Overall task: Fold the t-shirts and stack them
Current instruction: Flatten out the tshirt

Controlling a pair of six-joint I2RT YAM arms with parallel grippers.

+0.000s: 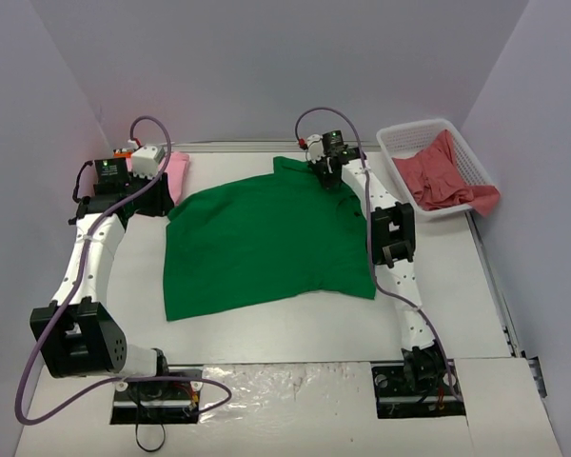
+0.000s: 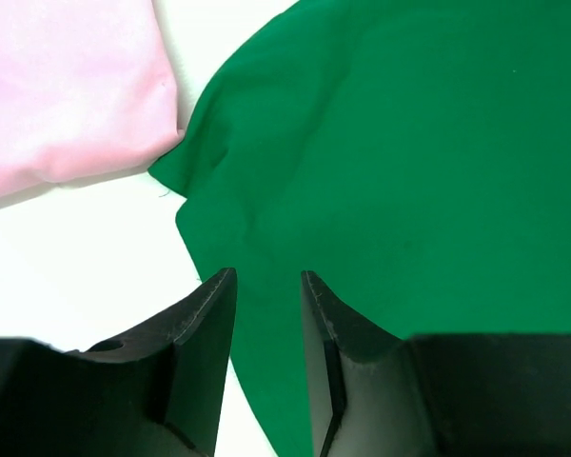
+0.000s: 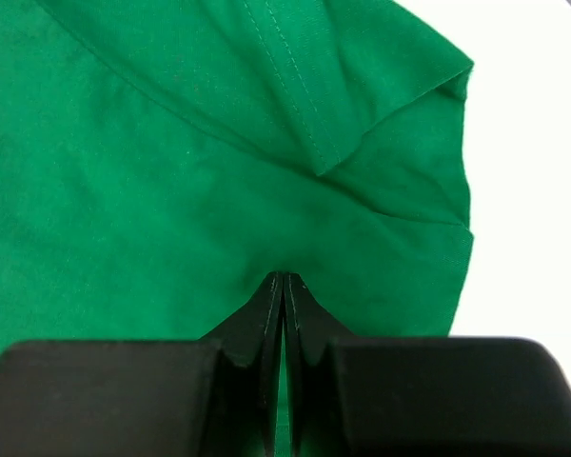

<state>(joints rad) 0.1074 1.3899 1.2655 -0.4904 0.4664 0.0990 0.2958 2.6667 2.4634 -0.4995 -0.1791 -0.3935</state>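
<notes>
Overhead, shows the green t-shirt (image 1: 266,243) spread flat mid-tabletop (image 1: 266,333), a pink t-shirt (image 1: 178,171) at its far-left corner, a coral red t-shirt (image 1: 443,176) heaped in the white basket (image 1: 409,138). Closer, from the left wrist, reveals the left pincer (image 2: 266,276) spread apart over the green sleeve's edge, near the pink cloth. From the right wrist, reveals the right pincer (image 3: 283,278) pressed together, pinching puckered green cloth.

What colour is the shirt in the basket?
Coral red shirt, lying in the white basket; clearest in the top external view.
</notes>
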